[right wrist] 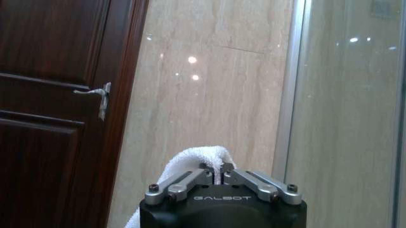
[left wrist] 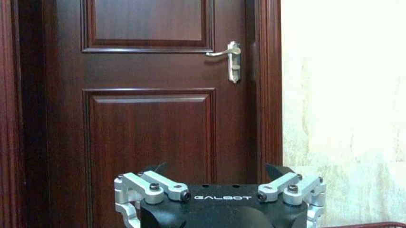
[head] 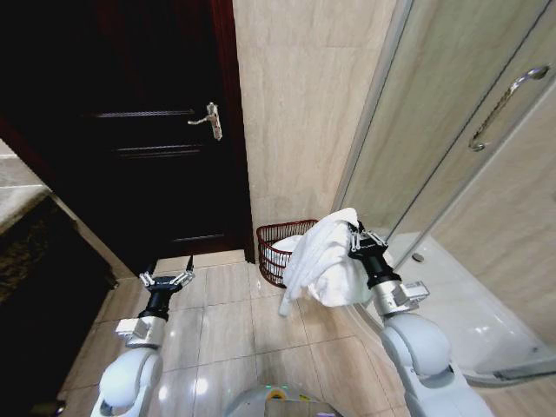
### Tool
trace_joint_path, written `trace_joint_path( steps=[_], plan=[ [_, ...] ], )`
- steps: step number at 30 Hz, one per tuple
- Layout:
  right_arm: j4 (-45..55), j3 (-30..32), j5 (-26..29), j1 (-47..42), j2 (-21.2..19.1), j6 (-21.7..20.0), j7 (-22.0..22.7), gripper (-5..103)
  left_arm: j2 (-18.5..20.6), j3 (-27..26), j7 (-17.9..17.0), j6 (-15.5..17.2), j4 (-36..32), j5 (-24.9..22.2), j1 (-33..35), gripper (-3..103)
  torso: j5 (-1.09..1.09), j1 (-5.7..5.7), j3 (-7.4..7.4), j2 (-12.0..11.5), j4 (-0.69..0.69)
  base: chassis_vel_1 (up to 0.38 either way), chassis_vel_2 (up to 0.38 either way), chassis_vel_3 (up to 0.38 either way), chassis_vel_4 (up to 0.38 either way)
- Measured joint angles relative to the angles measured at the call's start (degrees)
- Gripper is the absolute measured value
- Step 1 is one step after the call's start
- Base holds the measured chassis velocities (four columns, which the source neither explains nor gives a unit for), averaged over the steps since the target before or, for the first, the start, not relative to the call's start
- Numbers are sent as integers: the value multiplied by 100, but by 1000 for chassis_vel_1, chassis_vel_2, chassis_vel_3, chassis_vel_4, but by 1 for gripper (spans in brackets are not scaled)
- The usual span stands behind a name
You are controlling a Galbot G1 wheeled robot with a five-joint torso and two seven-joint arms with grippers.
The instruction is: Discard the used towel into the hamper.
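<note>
Left gripper idles low over the floor tiles, fingers spread wide, facing the dark door; hamper sits on the floor by the wall (something white inside); right gripper is clamped on the white towel, which hangs just right of the hamper's rim.

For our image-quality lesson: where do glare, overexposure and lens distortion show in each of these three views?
Head view: wide-angle bending curves the shower door; the dark door sinks into shadow. Left wrist view: the wall is washed out. Right wrist view: lamp spots glint on the tile above the towel in the right gripper.
</note>
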Motion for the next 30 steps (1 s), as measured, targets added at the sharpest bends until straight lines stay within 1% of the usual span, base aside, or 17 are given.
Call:
trace_joint_path(
  steps=[9,15,26,30],
  plan=[
    [-109,-10,-14,30,13,38,-44,4,11,1,0,-8,34,-4,-12,100,0,114,147,261,0,0,0,0,0],
    [-161,-14,-21,45,19,72,-63,4,11,1,0,-15,41,-10,-8,100,0,167,216,384,0,-15,15,16,-18],
    [-175,-25,-37,34,30,108,-78,4,9,16,-22,-33,63,-50,-14,100,-1,294,379,672,0,-88,95,80,-86],
    [-166,-29,-42,37,29,108,-76,4,10,39,-31,-109,73,-128,-26,100,1,336,435,770,1,-78,93,87,-76]
  ],
)
